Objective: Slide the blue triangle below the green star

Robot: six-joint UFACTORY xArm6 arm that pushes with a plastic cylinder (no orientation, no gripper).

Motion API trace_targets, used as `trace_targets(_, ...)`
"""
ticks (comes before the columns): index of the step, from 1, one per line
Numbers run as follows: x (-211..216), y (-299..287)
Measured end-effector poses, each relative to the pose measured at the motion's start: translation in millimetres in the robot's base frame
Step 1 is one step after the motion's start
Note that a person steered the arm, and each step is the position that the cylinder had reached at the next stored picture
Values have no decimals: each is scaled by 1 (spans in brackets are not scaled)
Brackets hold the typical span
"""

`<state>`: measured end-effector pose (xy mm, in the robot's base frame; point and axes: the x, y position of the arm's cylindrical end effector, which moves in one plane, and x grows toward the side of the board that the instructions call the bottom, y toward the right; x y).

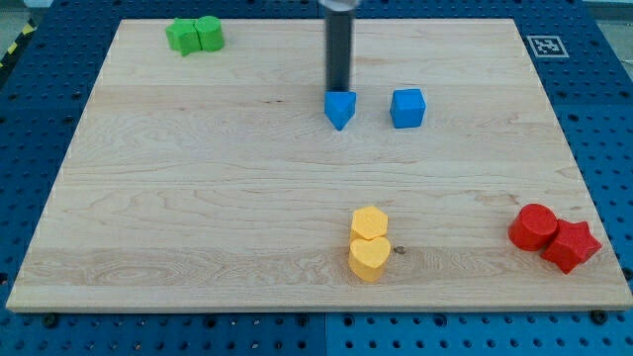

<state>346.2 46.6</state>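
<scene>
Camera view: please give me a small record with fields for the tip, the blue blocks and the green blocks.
tip: my tip touches the top edge of the blue triangle
blue cube: the blue cube stands apart, at the triangle's right in the view
green blocks: the green star and a green cylinder touch at the view's top left
task state: triangle far right of the star, not yet below it

Illumination is bright, even and diffuse across the wooden board [198, 198], with no glare on its surface. Shadows are short and soft, lying close beneath each block, as at the yellow blocks [369, 244] toward the view's bottom of the board. Focus is adequate throughout, with slight softness and minor keystone narrowing at the board's top edge.
</scene>
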Motion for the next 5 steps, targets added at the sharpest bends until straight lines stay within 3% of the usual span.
trace_targets(2, 53, 16)
trace_targets(4, 7, -111)
trace_targets(5, -2, -136)
